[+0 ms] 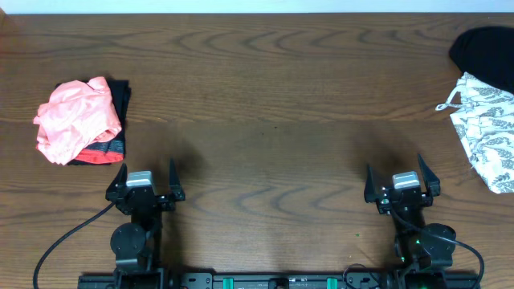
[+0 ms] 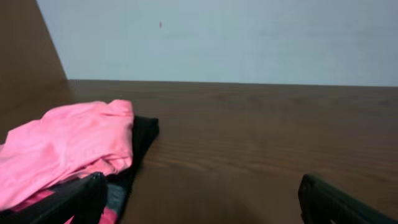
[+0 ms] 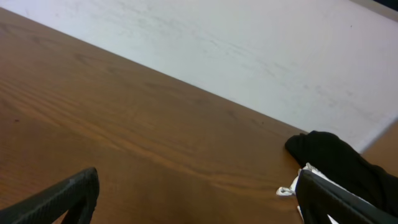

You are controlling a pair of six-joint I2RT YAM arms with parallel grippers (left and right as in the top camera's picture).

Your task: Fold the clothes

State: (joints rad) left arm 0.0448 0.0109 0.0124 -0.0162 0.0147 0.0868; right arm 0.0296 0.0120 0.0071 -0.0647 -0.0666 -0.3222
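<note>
Both grippers are raised at the near edge of the table (image 1: 273, 96), well apart, each with its jaws spread wide and nothing between them. The left gripper (image 1: 147, 167) points toward a pile of 2 garments at the far left: a crumpled pink top (image 1: 76, 119) lying over a black piece (image 1: 120, 100), whose red and grey band (image 1: 104, 152) shows at the near edge of the pile. The pile is near this gripper but not touching it. In the left wrist view the pink cloth fills the lower left, just beyond the left finger (image 2: 78, 199), with the black cloth sticking out from under its right side. The right gripper (image 1: 395, 167) faces bare wood. The other 2 garments lie at the far right edge, well clear of it: a white printed one (image 1: 486, 128), with a plain black one (image 1: 482, 48) beyond it and touching it. The right wrist view shows that black heap by the pale wall (image 3: 261, 56). All 4 garments lie unfolded.
</note>
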